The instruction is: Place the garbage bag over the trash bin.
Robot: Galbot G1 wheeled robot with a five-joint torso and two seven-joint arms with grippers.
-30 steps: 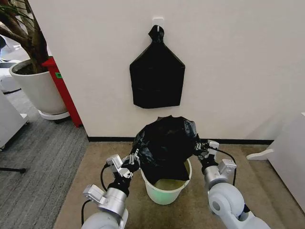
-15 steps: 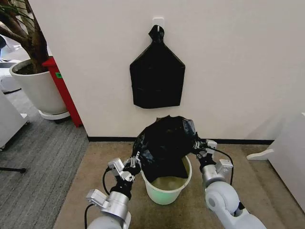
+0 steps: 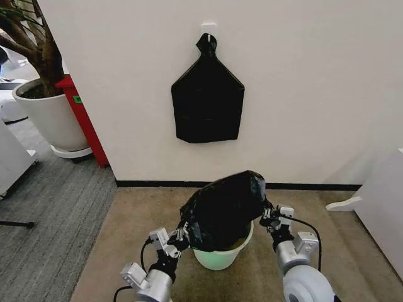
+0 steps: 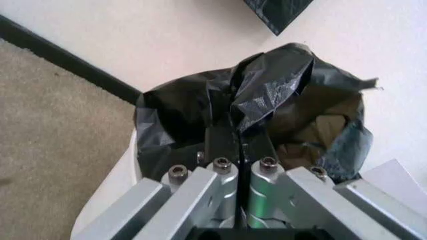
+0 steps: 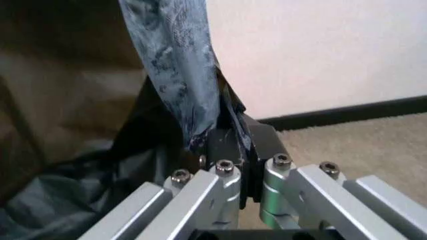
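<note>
The glossy black garbage bag [image 3: 221, 207] billows over the cream-white trash bin [image 3: 218, 257], covering most of its mouth. My left gripper [image 3: 181, 233] is shut on the bag's left edge, just beside the bin's rim. At the bin's right side my right gripper [image 3: 268, 216] is shut on the bag's other edge. In the left wrist view the black fingers [image 4: 235, 145] pinch crumpled film of the garbage bag [image 4: 267, 95], with the bin's rim [image 4: 113, 185] below. In the right wrist view the fingers [image 5: 233, 142] clamp a hanging fold of the garbage bag [image 5: 177, 60].
A flat black sheaf [image 3: 207, 100] with a knotted top hangs on the white wall behind the bin. A large white planter [image 3: 47, 113] and a red panel [image 3: 82, 119] stand at the left. A white object's corner [image 3: 381, 207] is at the right. Beige carpet surrounds the bin.
Both grippers have come lower and nearer with the bag. The bag has dropped onto the bin's mouth and now hides most of the opening.
</note>
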